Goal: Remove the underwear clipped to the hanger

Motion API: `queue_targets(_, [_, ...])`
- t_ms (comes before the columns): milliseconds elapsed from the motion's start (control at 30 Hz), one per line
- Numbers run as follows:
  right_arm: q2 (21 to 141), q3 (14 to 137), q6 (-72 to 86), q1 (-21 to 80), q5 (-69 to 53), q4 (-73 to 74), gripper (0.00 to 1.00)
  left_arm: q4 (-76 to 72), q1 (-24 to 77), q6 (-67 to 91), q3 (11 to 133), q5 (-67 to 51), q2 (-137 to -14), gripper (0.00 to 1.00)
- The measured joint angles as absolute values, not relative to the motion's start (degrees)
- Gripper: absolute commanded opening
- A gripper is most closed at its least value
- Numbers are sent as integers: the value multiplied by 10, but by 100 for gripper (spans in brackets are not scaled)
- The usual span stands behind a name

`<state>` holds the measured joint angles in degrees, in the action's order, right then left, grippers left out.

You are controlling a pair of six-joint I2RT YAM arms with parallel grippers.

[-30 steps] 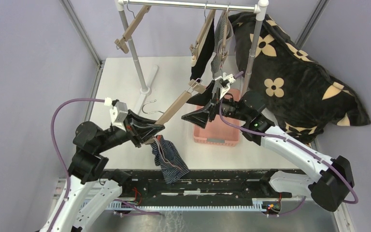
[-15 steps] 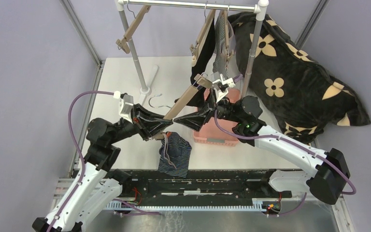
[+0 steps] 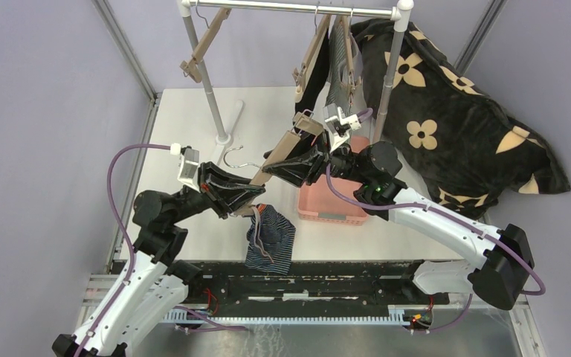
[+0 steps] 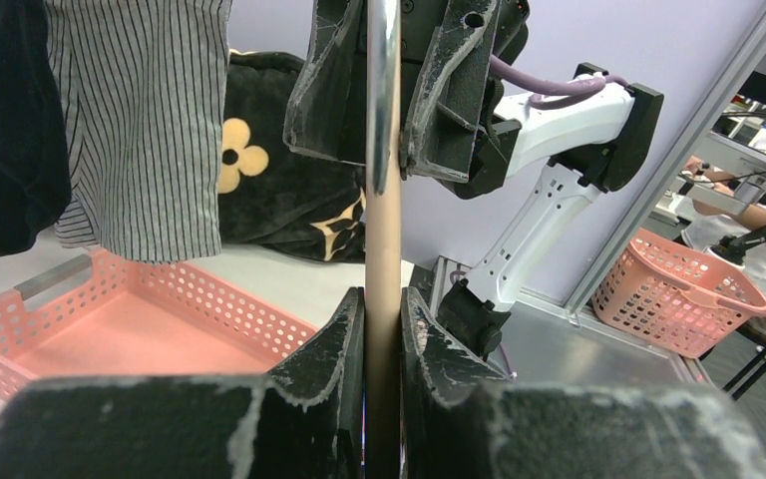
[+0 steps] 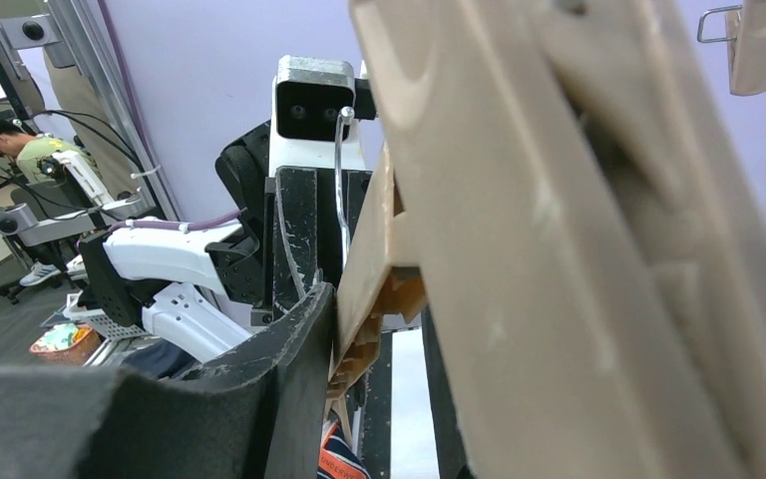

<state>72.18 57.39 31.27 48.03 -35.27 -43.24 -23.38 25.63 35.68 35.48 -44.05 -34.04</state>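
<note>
At the low end of the hanger point(image 3: 291, 143), your left gripper point(image 3: 247, 199) is clamped tight on the bar, with the navy underwear point(image 3: 271, 242) dangling just below. Your right gripper point(image 3: 281, 165) straddles the upper bar, half closed; you cannot tell if it grips. Seat it squarely before freeing the left.

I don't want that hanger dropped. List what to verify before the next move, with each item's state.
1. Left gripper shut on hanger: ok.
2. Right gripper straddles hanger's upper part: ok.
3. Right gripper's hold firm: cannot tell.
4. Navy striped underwear off its clip: not ok, it hangs from the lower end.
5. Pink basket under that underwear: not ok, it sits off to the side.
</note>
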Motion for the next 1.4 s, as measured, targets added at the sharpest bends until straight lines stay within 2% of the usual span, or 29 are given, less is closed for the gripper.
queue_targets(133, [722, 578, 309, 483, -349, -429, 44, -242, 256, 361, 353, -440, -340, 3])
queue_targets(233, [722, 580, 309, 483, -349, -431, 35, -255, 256, 369, 351, -440, -343, 3])
queue_targets(333, [725, 583, 311, 485, -349, -435, 34, -279, 256, 378, 343, -439, -350, 3])
queue_targets(400, [731, 589, 312, 485, -347, -437, 20, -294, 256, 386, 337, -439, -356, 3])
queue_targets(433, [734, 592, 314, 485, -347, -438, 6, -298, 256, 388, 335, -439, -357, 3])
queue_targets(467, [736, 594, 317, 485, -347, -439, 2, -303, 255, 390, 333, -438, -358, 3])
queue_targets(700, [737, 599, 329, 490, -343, -442, 1, -320, 255, 391, 332, -439, -359, 3])
queue_targets(867, [737, 599, 330, 491, -342, -444, 1, -316, 255, 390, 331, -434, -354, 27])
queue_targets(1033, [734, 592, 322, 494, -339, -450, 1, -273, 255, 385, 331, -409, -332, 42])
queue_targets(1100, [731, 591, 318, 494, -336, -449, 1, -250, 255, 374, 331, -399, -320, 53])
queue_targets(1300, [719, 591, 312, 494, -333, -449, 1, -123, 255, 302, 364, -357, -287, 64])
queue_targets(1400, [715, 591, 312, 494, -333, -447, 1, -82, 255, 276, 371, -350, -275, 64])
